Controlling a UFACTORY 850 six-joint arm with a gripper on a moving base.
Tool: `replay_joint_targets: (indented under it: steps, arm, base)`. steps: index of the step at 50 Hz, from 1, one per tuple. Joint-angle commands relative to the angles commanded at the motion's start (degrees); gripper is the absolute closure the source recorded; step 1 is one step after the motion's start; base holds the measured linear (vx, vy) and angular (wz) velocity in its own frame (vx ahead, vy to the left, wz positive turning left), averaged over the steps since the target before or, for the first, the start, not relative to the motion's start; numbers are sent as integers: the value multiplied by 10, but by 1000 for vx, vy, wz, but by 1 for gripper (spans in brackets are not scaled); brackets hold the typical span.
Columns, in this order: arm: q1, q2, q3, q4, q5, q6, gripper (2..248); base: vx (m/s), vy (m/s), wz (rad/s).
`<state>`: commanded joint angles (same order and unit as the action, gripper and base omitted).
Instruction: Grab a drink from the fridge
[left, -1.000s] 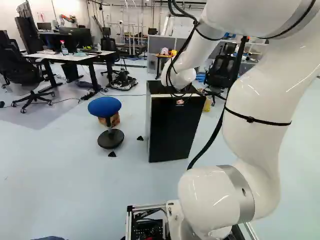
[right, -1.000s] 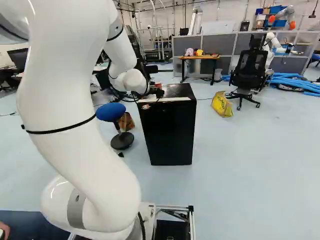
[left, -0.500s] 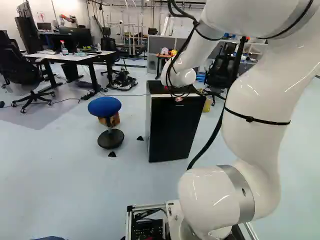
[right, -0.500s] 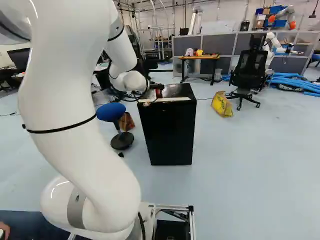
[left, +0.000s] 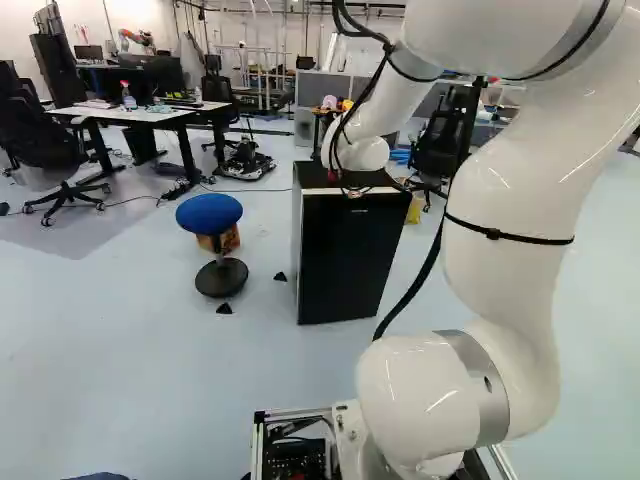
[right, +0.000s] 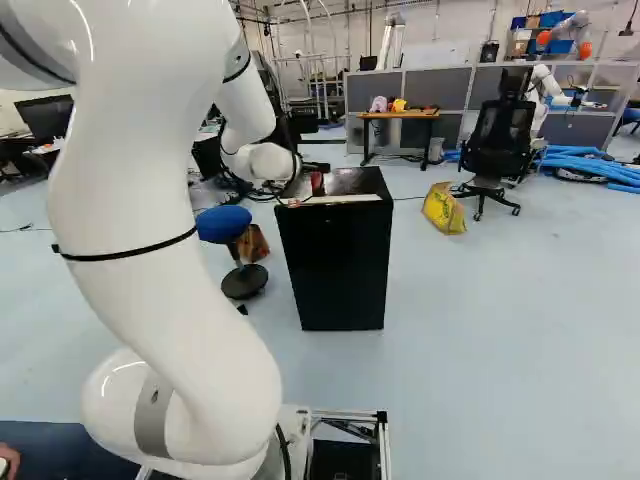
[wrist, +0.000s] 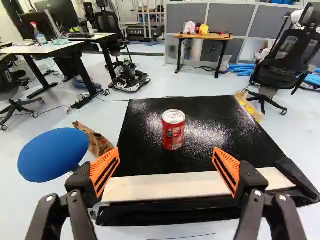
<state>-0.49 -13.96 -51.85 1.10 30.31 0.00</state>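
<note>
Red and silver soda can, standing upright right on top of the black mini fridge, so it's on the fridge, not in it. The gripper is spread wide, orange pads well apart with nothing pinched between them, so it's released, holding zilch. Looking along the wrist view, the can sits just ahead of the fingertips, pretty much lined up with the gap, and neither finger touches it. The fingers reach in over the fridge's front edge, where a pale strip runs along the top. From the base views the wrist and the loose black cables hide most of that end, so go by the wrist view.

As for the rest of the room, there's a blue-seated stool beside the fridge with a crumpled brown paper bag near it, and a yellow bag on the fridge's other side. Past that is a black mesh office chair with blue tubes on the floor behind. Farther back, a small wooden-topped table has a pink plush toy and a yellow toy sitting on it.
</note>
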Motion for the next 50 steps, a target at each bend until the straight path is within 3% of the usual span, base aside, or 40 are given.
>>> replay_joint_targets:
  steps: [16,50]
  arm:
    - [0,-17,-20,21,9,0,3]
    - [0,-70,-68,21,14,0,3]
  base:
    - [0,0,0]
    - [0,0,0]
